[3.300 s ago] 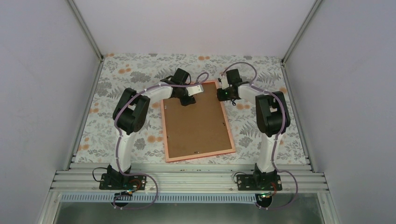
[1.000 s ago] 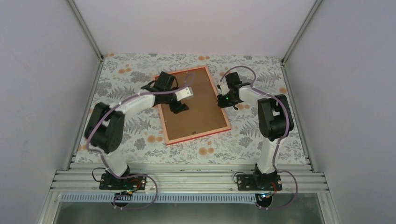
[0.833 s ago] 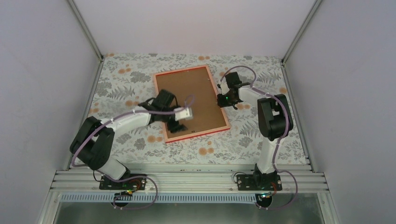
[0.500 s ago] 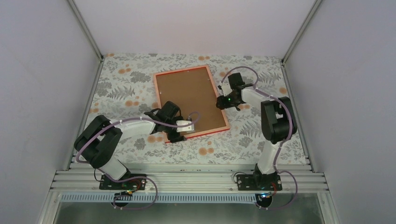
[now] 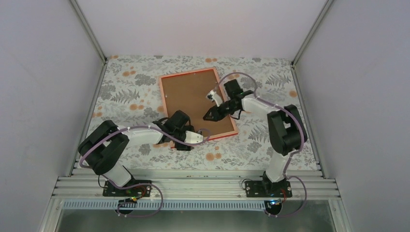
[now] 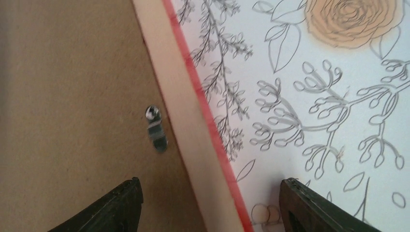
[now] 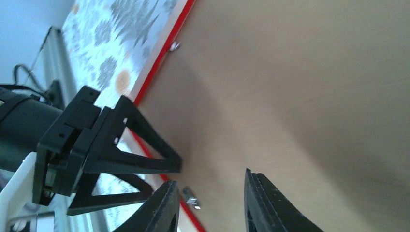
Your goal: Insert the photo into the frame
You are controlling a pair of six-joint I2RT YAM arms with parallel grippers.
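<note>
The frame [image 5: 187, 74] lies face down on the floral table, its brown backing board [image 5: 193, 96] up. The photo is hidden. My left gripper [image 5: 186, 142] is at the frame's near edge. In the left wrist view it [image 6: 211, 186] is open and straddles the pale rim [image 6: 186, 125], one jaw over the board [image 6: 72, 96] and the other over the cloth. A metal clip [image 6: 155, 128] sits by the rim. My right gripper [image 5: 209, 117] hovers over the board's right part. Its jaws [image 7: 211, 178] are open above the bare board [image 7: 290, 72], near another clip [image 7: 191, 198].
The floral tablecloth [image 5: 130, 92] surrounds the frame. Grey walls and metal posts [image 5: 89, 29] close in the table. The left gripper's fingers [image 7: 125, 159] show close in front of the right gripper. An aluminium rail [image 5: 193, 186] runs along the near edge.
The left gripper has come from over the board's far part back to the frame's near edge. The right gripper has moved from the frame's right edge in over the board and has opened.
</note>
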